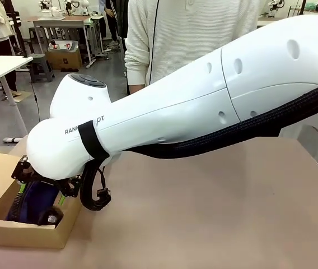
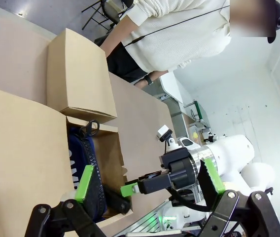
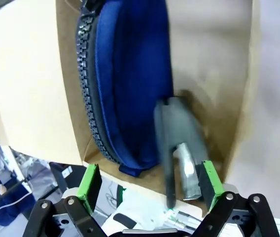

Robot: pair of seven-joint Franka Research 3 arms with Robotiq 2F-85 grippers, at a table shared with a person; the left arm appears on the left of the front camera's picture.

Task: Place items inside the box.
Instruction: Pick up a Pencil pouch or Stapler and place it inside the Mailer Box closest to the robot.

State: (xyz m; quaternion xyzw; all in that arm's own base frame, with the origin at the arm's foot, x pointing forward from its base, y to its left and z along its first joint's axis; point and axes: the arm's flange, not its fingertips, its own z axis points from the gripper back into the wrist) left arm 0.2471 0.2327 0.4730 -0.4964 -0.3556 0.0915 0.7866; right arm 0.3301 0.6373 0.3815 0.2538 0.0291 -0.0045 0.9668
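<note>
Right gripper (image 3: 149, 172) over the box (image 3: 31, 98)
Jaws wide; stapler (image 3: 177, 133) (blurred) beside the navy pouch (image 3: 130, 74); left gripper (image 2: 149, 178) wide too.

Beige table (image 1: 232, 213), person (image 1: 187, 33) in white sweater

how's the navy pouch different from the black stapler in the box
The navy pouch is blue with a black zip; the stapler is black with a bare metal part. The pouch is far larger, running along most of the box; the stapler fills one corner. The pouch looks sharp; the stapler is blurred. Both are inside the box, side by side.
</note>
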